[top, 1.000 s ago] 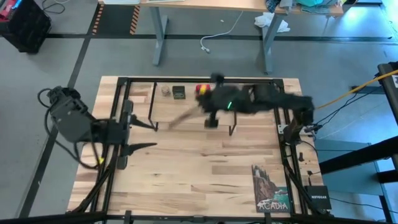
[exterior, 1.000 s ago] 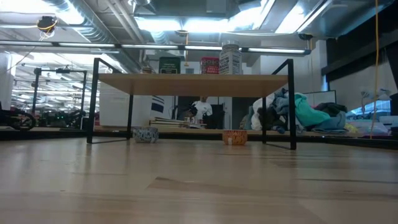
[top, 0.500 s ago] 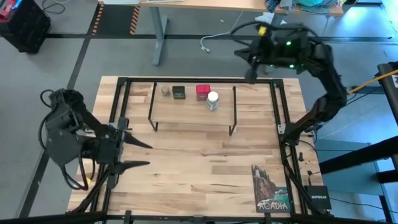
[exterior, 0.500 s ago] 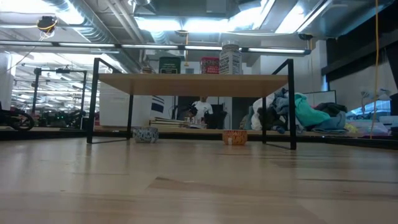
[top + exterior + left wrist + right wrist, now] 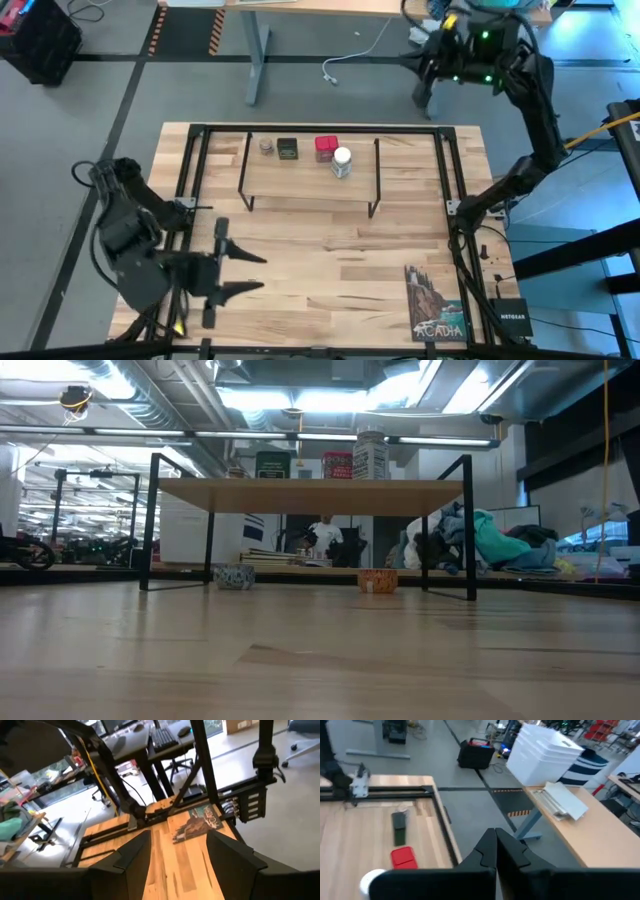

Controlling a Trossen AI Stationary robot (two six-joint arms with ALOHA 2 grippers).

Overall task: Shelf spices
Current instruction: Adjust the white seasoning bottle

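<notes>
The shelf (image 5: 310, 181) stands at the table's far middle, a light plank on black wire legs. On its top stand the spices: a tan jar (image 5: 266, 146), a dark tin (image 5: 288, 149), a red tin (image 5: 326, 148) and a white-capped jar (image 5: 342, 162). In the low view they line the plank (image 5: 310, 492). My right gripper (image 5: 418, 66) is shut, high up beyond the table's far edge; its wrist view looks back at the red tin (image 5: 403, 857). My left gripper (image 5: 248, 272) is open over the table's near left, nothing between its fingers (image 5: 136, 854).
A book titled Acadia (image 5: 436, 303) lies at the near right corner, also seen as the book (image 5: 197, 821) in the left wrist view. Black frame rails (image 5: 190, 180) run along the table's sides. In the low view two small bowls (image 5: 233, 576) show beneath the shelf.
My right gripper has swung up from over the shelf and away past the table's far edge, rolling as it went; it stays shut. The white-capped jar now shows uncovered on the plank. My left gripper has moved toward the near edge and a little right, still open.
</notes>
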